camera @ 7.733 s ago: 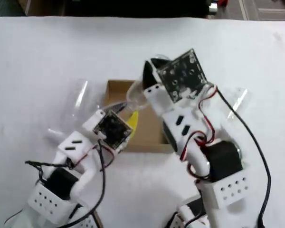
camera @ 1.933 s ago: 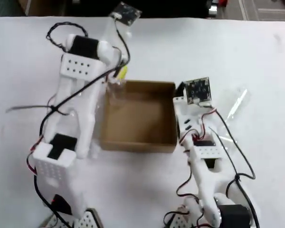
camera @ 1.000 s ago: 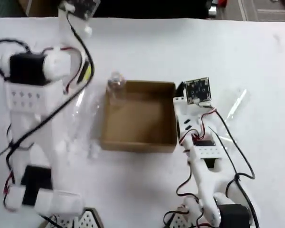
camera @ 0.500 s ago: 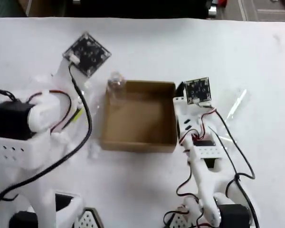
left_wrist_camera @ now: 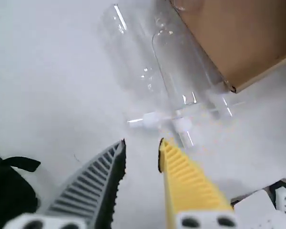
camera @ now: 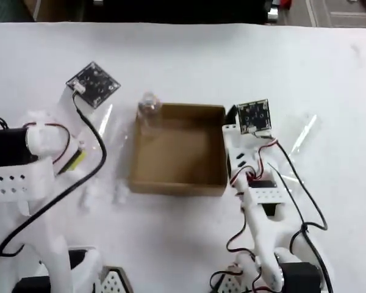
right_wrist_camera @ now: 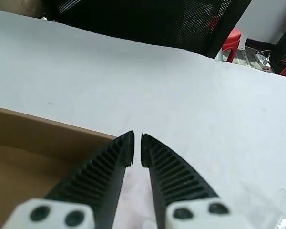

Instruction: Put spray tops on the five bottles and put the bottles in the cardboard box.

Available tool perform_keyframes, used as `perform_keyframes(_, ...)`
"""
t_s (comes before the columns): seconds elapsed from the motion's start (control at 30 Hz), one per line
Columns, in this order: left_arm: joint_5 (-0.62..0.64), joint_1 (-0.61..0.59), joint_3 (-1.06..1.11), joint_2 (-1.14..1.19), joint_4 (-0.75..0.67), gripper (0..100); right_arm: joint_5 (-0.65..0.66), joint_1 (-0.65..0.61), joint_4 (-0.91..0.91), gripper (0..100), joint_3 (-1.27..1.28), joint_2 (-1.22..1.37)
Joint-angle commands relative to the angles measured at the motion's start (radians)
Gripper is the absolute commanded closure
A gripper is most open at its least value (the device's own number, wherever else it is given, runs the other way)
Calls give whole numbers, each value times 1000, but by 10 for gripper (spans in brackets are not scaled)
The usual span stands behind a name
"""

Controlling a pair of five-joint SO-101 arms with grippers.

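Note:
The cardboard box [camera: 180,183] sits mid-table, and a clear bottle [camera: 148,110] stands upright at its back left corner. More clear bottles [left_wrist_camera: 181,71] lie on the table left of the box, with white spray-top parts [left_wrist_camera: 152,119] at their near ends. My left gripper [left_wrist_camera: 142,151], with one grey and one yellow finger, hovers above the table just short of those white parts, slightly open and holding nothing. In the high view it [camera: 75,160] hangs left of the box. My right gripper [right_wrist_camera: 137,143] is shut and empty at the box's right wall [right_wrist_camera: 38,129], where its arm [camera: 230,115] stands.
Small white spray parts [camera: 119,194] lie by the box's front left corner. Another clear bottle [camera: 305,131] lies on the table to the right of the right arm. The white table stretches bare behind the box.
The left arm set the bottle upright at the box's back left corner, let go, rose, then drew back and down to the left of the box. The right arm withdrew earlier and has kept still since.

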Motion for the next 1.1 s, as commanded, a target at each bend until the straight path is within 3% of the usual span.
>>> perform_keyframes(0.0, -63, -53, 44, -35, 0, 891, 9, -12, -22, 981, -51, -2)
perform_keyframes(0.3, -181, -128, 157, -35, 0, 891, 9, -12, -22, 981, -51, -2)
perform_keyframes(1.07, -195, -265, 255, -48, 3, 903, 9, -12, -22, 981, -52, -2)
